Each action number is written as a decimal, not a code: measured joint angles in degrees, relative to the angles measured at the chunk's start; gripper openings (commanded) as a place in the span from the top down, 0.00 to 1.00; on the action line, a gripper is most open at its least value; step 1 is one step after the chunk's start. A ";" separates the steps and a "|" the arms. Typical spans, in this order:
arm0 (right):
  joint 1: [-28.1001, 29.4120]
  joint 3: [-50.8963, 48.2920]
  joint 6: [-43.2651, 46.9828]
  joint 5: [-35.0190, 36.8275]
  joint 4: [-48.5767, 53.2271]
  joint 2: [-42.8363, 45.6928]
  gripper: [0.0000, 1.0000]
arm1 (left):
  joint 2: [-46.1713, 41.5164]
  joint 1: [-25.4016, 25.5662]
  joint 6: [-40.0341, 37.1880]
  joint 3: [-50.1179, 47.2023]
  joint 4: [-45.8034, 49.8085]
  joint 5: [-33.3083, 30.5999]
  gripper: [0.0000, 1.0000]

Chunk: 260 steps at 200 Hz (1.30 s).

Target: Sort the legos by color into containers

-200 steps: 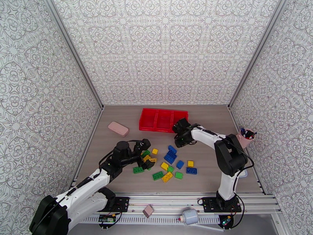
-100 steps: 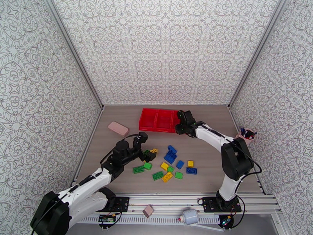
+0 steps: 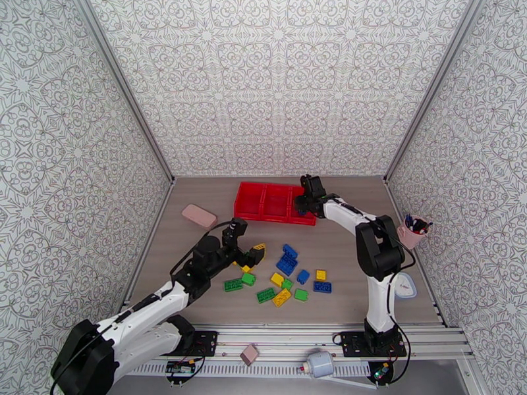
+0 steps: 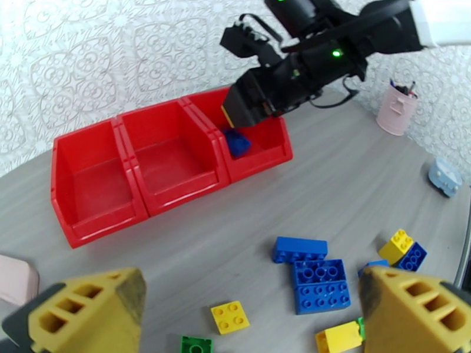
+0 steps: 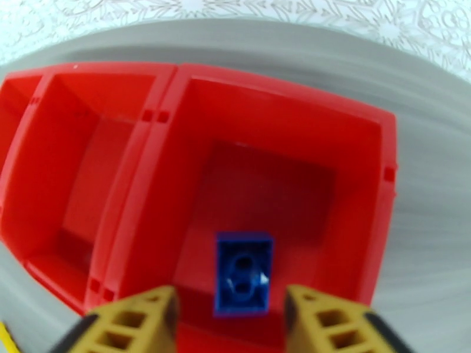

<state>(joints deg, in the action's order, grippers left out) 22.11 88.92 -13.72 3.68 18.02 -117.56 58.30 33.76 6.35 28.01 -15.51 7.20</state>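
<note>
The red tray [image 3: 270,219] with three compartments lies at the back of the table. My right gripper [image 3: 303,204] hovers over its right compartment [image 5: 365,172], open. A blue brick [image 5: 243,272] sits below and between the spread fingers, touching neither. The left wrist view shows this blue brick [image 4: 237,142] inside that compartment under the right gripper [image 4: 241,116]. My left gripper [image 3: 248,250] is open and empty above the left edge of the loose legos. Among those legos are a large blue one [image 3: 286,263], a yellow one [image 3: 281,297] and a green one [image 3: 232,285].
A pink rounded block [image 3: 199,216] lies left of the tray. A pink pen cup [image 3: 414,233] stands by the right wall. A small white and blue object [image 3: 403,284] rests near the right arm's base. Patterned walls close in three sides.
My right gripper travelled from the tray's front edge in over its right compartment, then opened and let the blue brick go. My left gripper shifted slightly back from the pile, still open.
</note>
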 measured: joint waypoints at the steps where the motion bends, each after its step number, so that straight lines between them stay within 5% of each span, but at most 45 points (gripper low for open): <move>1: 0.00 0.00 0.13 -0.04 0.02 0.07 0.38 | 0.07 0.02 0.15 0.24 0.31 -0.20 0.00; 87: -0.07 -11.87 14.34 -8.79 -3.41 19.15 0.01 | 11.89 1.03 11.63 20.04 25.09 -13.31 0.00; 158: -0.07 -17.73 23.21 -17.42 -2.56 26.73 0.00 | 27.78 3.39 16.70 37.33 47.67 -16.39 0.02; 260: -0.07 -21.79 25.22 -17.68 -1.40 27.47 0.00 | 44.48 6.49 19.39 45.40 59.04 -14.49 0.35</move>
<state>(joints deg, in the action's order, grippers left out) 22.04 67.13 11.51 -14.00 16.62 -90.08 102.78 40.25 25.74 73.41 43.53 -7.29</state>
